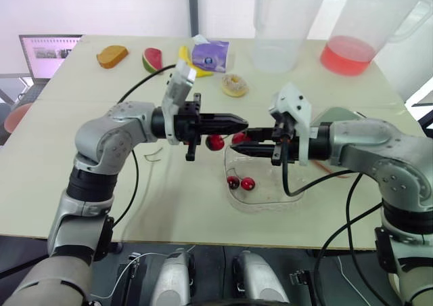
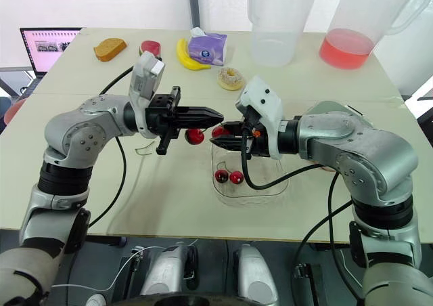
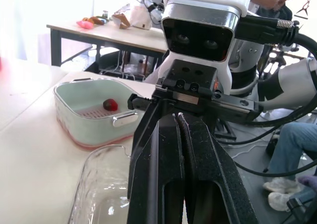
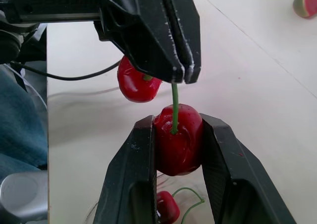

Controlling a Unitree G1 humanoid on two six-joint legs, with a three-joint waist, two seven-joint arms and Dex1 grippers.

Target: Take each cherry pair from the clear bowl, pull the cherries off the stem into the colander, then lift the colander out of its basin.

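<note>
**Above the clear bowl (image 1: pixel 277 196), both tools share one cherry pair (image 4: pixel 168 115)**

Over the middle of the pale counter (image 1: pixel 81 177), the two arms reach inward from either side and their tools meet tip to tip, just above the bowl's far rim. The left tool (image 1: pixel 242 122) has its black fingers pressed together on the thin green stem (image 4: pixel 174 105). The right tool (image 1: pixel 245 141) is clamped narrowly around the gripped cherry (image 4: pixel 177 144), one finger on each side of the fruit, with the stem rising from the cherry's top straight into the left tool's tips. The free cherry (image 1: pixel 215 142) of the pair hangs just beside the left tool, touching neither finger of the right one.

Inside the bowl lies a second pair (image 1: pixel 240 183) — two red cherries side by side on the bottom, their stems curling away.

The colander (image 3: pixel 84 92) shows in the left wrist view — a pale green, rounded-rectangle strainer seated in its pink basin (image 3: pixel 79 137), standing on the counter just beyond the bowl. A single cherry (image 3: pixel 110 104) rests on its perforated floor.

At the far edge of the counter stand two clear jugs, one holding red liquid (image 1: pixel 348 54), with a doughnut (image 1: pixel 235 84) nearer.
</note>
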